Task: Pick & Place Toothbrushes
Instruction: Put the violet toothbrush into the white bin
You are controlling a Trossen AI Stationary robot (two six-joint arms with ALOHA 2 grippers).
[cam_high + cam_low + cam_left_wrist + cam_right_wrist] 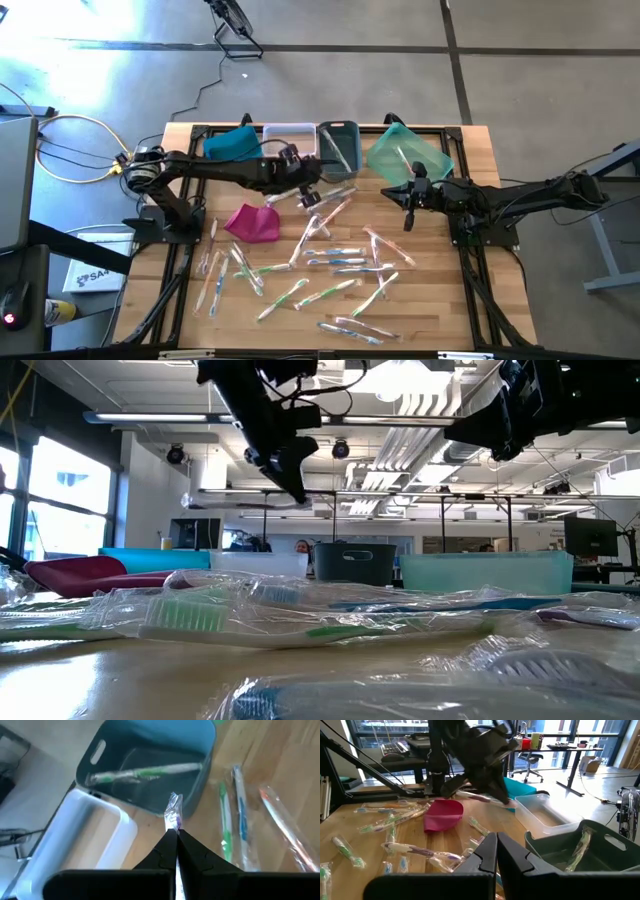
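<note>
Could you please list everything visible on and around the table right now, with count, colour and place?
Toothbrushes: some two dozen, wrapped, mixed pale colours, scattered over the table.
Held toothbrush: one, purple-tinted wrap, in the left gripper.
Grey bin: one, back edge, a green toothbrush inside.
Clear bin: one, beside the grey bin.
Blue bin: one, back left.
Teal bin: one, back right.
Magenta pouch: one, left of centre.
Left gripper: shut on the held toothbrush, near the grey bin.
Right gripper: shut, empty, over the table's right.

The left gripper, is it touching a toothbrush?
Touching. In the left wrist view, the left gripper is shut on a wrapped toothbrush, whose end pokes out between its fingertips.
</note>
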